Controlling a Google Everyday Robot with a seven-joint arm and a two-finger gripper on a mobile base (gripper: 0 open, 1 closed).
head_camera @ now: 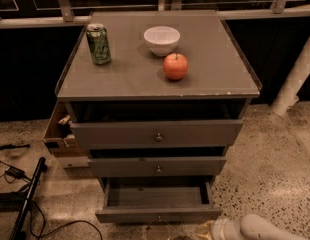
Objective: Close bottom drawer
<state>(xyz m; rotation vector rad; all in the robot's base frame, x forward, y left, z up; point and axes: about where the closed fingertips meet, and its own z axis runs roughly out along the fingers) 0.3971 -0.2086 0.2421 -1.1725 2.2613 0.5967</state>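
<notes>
The bottom drawer [159,214] is the lowest and narrowest of three grey drawers. It is pulled well out, and its inside [156,196] looks empty. Its small round knob [159,217] sits at the centre of the front. My gripper [203,231] is at the bottom edge of the view, just below the drawer front's right corner. The white arm [257,229] trails off to the right behind it. I cannot see any contact with the drawer.
The mid-sized drawer [157,167] and the widest drawer [157,133] above stand slightly out. A green can [98,44], a white bowl [161,40] and a red apple [175,66] sit on the cabinet top [120,84]. An open box [59,134] and cables [15,174] lie left; a white post [295,79] stands right.
</notes>
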